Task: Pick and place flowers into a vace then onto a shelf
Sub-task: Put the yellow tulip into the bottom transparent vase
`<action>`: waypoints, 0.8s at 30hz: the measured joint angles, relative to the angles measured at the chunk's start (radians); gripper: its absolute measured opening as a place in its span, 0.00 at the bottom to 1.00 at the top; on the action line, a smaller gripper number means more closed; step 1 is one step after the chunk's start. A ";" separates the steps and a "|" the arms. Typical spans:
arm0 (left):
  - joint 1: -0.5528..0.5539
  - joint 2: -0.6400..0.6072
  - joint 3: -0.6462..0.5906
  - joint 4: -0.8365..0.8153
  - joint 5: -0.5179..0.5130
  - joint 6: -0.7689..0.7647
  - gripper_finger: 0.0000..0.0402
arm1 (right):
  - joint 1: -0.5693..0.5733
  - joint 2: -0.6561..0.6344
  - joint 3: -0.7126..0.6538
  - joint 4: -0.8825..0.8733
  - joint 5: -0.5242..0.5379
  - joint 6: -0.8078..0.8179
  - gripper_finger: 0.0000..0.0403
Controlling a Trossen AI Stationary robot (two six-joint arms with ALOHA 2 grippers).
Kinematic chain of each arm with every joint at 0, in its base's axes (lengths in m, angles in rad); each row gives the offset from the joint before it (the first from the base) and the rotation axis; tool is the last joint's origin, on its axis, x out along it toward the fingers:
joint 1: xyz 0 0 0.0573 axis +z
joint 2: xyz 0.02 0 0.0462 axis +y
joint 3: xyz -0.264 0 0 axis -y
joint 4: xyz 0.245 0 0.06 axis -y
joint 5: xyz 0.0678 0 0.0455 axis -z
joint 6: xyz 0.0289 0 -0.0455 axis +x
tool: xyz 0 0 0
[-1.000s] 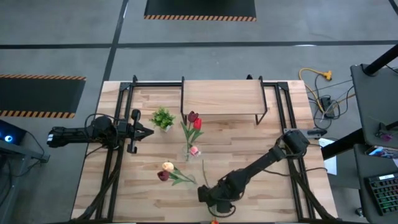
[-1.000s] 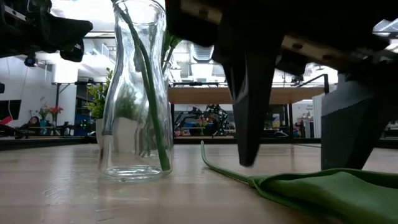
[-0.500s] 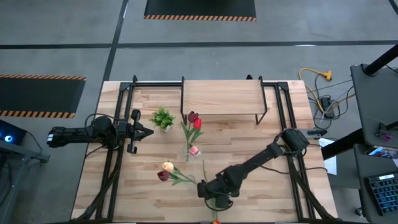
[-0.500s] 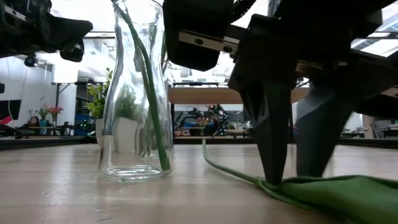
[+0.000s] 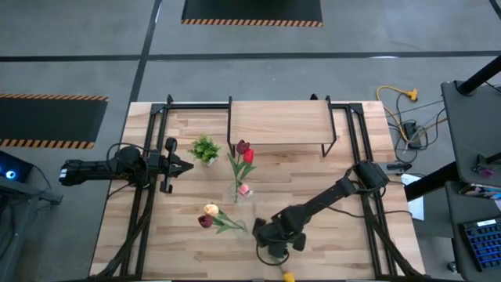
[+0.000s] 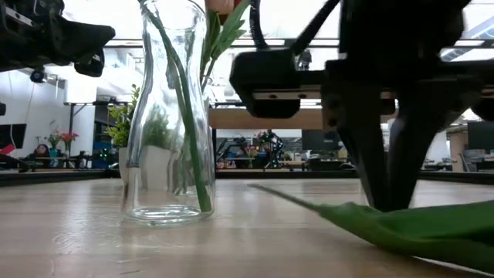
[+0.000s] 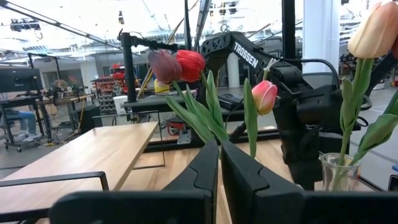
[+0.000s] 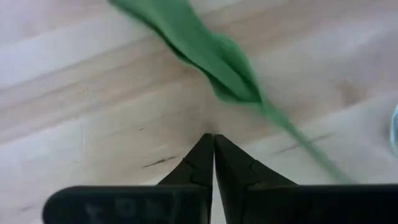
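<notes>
A clear glass vase [image 6: 168,116] stands on the table with green stems slanting through it. In the left wrist view the vase [image 7: 339,173] holds a peach tulip [image 7: 376,28]. Red, maroon and pink tulips [image 5: 243,157] stand up near the table's middle. A yellow-headed tulip [image 5: 287,276] lies flat at the near edge. My right gripper [image 5: 275,244] points down over it, shut. Its wrist view shows the right gripper [image 8: 213,138] just short of the leaf [image 8: 205,56]. My left gripper [image 5: 188,165] waits shut at the left. The shelf [image 5: 278,123] stands at the far side. My right gripper points down, its shut fingers [image 6: 378,177] standing right behind the lying tulip's leaf [image 6: 386,228]. In its wrist view the leaf and stem [image 8: 311,155] lie ahead of and beside the tips, not between them. Whether the tips touch the leaf or the wood, I cannot tell.
A small leafy plant [image 5: 205,147] in a white pot stands left of the shelf. Peach and dark maroon tulip heads [image 5: 208,215] lean out left of my right gripper. Black frame rails [image 5: 147,204] run along both table sides. Cables [image 5: 403,110] lie off the far right corner.
My right gripper has shut, rolled about its own axis and shifted a little toward the table's right edge. The lying tulip has swung: its head has slid right along the near edge, and its stem end, earlier curled upward, now lies lower.
</notes>
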 joint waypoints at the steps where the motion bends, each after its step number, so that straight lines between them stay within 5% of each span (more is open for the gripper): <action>1: 0.000 0.000 0.000 0.001 0.000 0.000 0.01 | -0.003 0.000 0.001 -0.009 0.001 0.027 0.02; 14: 0.000 0.000 0.000 0.002 0.000 0.000 0.01 | -0.014 -0.018 0.000 -0.089 0.069 0.086 0.06; 24: 0.000 0.000 0.000 -0.001 0.000 0.000 0.01 | 0.022 -0.042 -0.002 0.003 0.096 -0.040 0.36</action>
